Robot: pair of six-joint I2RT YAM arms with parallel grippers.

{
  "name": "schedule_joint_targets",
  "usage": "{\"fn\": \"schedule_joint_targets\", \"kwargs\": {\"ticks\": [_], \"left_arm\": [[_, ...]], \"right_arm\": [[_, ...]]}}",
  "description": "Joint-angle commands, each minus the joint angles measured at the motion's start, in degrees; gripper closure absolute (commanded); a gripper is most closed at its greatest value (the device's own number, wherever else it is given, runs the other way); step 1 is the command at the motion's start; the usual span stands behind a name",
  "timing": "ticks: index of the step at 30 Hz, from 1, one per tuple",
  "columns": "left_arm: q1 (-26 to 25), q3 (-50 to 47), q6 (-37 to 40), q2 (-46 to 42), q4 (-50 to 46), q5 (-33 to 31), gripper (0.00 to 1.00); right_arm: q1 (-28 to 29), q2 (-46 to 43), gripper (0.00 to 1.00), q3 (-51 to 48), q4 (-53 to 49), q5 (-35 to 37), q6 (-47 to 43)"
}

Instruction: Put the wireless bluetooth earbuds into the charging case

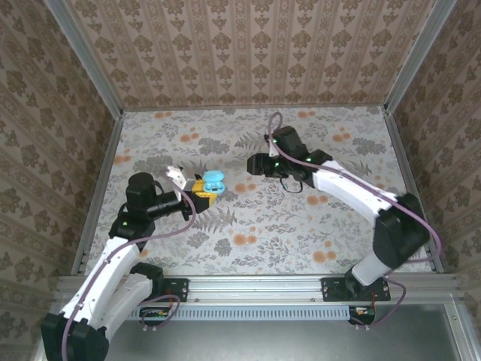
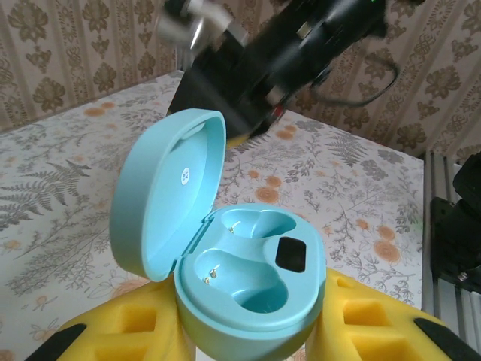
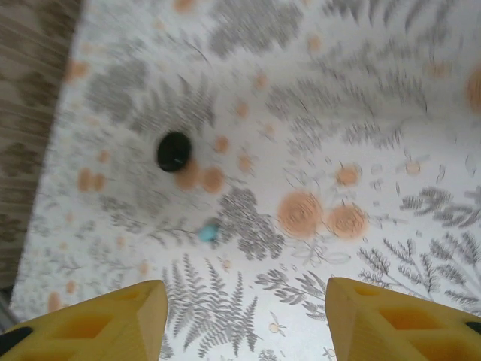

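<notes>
Left gripper (image 2: 248, 340) clasps the pale-teal charging case (image 2: 252, 289), lid standing open.

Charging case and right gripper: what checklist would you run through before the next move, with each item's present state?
1. The charging case is open: ok, its lid stands up.
2. Both wells are free: ok, both look empty.
3. Hold of the left gripper: ok, it clamps the case from both sides.
4. The right gripper is free: ok, its jaws are apart with nothing between them.
5. An earbud is lined up: not ok, the teal earbud and the black object lie ahead of the gripper, not between its jaws.
6. How the earbud is turned: cannot tell, the right wrist view is blurred.
</notes>
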Motion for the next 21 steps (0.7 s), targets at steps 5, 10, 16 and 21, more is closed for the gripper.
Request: {"fn": "schedule_joint_targets", "kwargs": {"ticks": [5,10,16,21], "left_arm": [[0.39,-0.52,1.37,-5.35,-4.59,-3.40,0.74],[0.27,-0.65,1.21,-8.29,-5.84,-3.89,0.74],[0.19,-1.09,1.07,-11.79,-6.75,-4.12,0.74],[0.12,-1.28,0.74,-13.68,-7.37,-4.32,0.74]], "right_arm": [[6.80,18.24,0.51,16.66,-12.16,-0.85,5.19],[10.08,25.82,0.54,23.16,-14.50,-0.46,8.34],[12.58,31.13,0.55,28.88,-17.03,1.12,8.83],[14.66,34.88,0.59,32.71,-19.02,2.67,9.59]]}}
